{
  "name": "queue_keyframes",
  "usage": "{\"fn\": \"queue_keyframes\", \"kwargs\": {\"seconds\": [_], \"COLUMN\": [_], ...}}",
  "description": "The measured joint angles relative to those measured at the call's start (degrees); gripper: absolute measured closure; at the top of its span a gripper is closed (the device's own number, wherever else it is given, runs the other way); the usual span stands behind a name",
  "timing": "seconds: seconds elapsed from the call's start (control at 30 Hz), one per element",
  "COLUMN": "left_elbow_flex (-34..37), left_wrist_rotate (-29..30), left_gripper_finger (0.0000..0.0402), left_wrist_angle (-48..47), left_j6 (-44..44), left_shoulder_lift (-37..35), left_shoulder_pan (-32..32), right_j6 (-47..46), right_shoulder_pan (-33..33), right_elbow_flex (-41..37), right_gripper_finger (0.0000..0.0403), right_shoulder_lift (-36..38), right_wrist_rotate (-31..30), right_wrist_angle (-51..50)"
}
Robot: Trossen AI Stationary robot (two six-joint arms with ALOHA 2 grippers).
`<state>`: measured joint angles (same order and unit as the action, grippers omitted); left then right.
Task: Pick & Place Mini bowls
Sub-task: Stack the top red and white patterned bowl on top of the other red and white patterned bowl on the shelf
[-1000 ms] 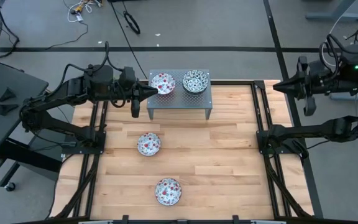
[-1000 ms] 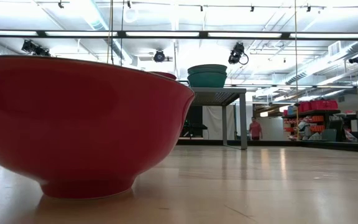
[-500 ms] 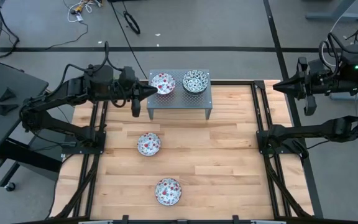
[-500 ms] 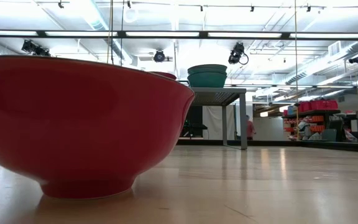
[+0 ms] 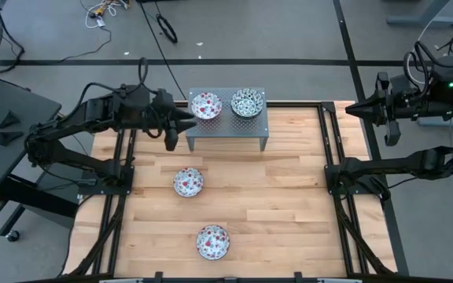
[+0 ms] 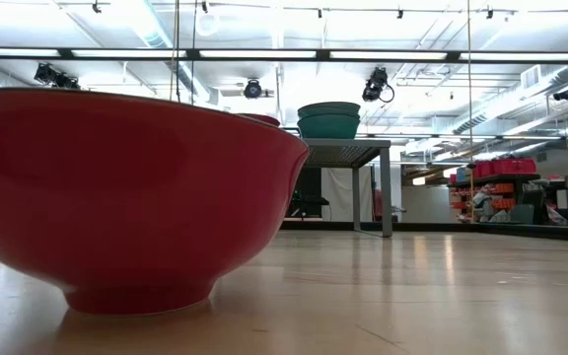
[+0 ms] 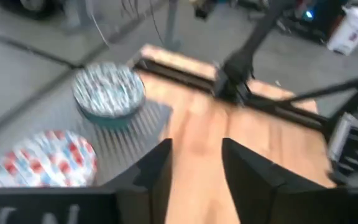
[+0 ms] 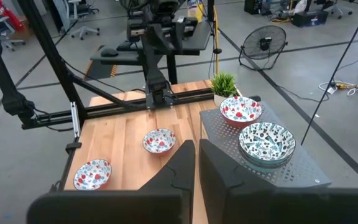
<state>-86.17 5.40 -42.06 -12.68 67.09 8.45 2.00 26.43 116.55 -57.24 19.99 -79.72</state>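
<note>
On the grey stand sit a red bowl and a teal bowl; in the low view the teal one looks like more than one bowl nested, so a stack seems likely, though how many I cannot count. Two more red bowls remain on the table in front of the stand, one near it and one farther off, so the job looks roughly past halfway with these two left to move. The left gripper hangs just beside the stand's left edge, next to the red bowl there, its fingers parted and empty in the left wrist view, still opening. The right gripper waits well to the right of the stand, fingers closed on nothing. The low view is partly blocked by the farther bowl.
</note>
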Motion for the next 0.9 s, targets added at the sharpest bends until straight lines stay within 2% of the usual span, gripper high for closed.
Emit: {"fn": "queue_keyframes", "kwargs": {"seconds": [0.17,0.33,0.67,0.9], "left_elbow_flex": [0.00,0.00,0.00,0.00], "left_wrist_rotate": [-3.51,-5.16,-6.78,-3.95], "left_gripper_finger": [0.0202,0.0169,0.0169,0.0169], "left_wrist_angle": [-8.01,-15.38,-22.64,-26.13], "left_j6": [-5.19,-11.58,-21.56,-32.17], "left_shoulder_lift": [0.00,0.00,0.00,0.00], "left_shoulder_pan": [-0.07,-0.04,-0.04,-0.04], "right_j6": [0.00,0.00,0.00,0.01], "right_shoulder_pan": [-0.01,0.00,0.01,0.00], "right_elbow_flex": [0.00,0.00,0.00,0.00], "right_gripper_finger": [0.0378,0.0378,0.0378,0.0378], "right_shoulder_lift": [-0.02,0.01,0.01,0.01], "right_wrist_rotate": [0.00,0.00,0.00,0.00], "right_wrist_angle": [0.02,0.01,0.01,0.00]}}
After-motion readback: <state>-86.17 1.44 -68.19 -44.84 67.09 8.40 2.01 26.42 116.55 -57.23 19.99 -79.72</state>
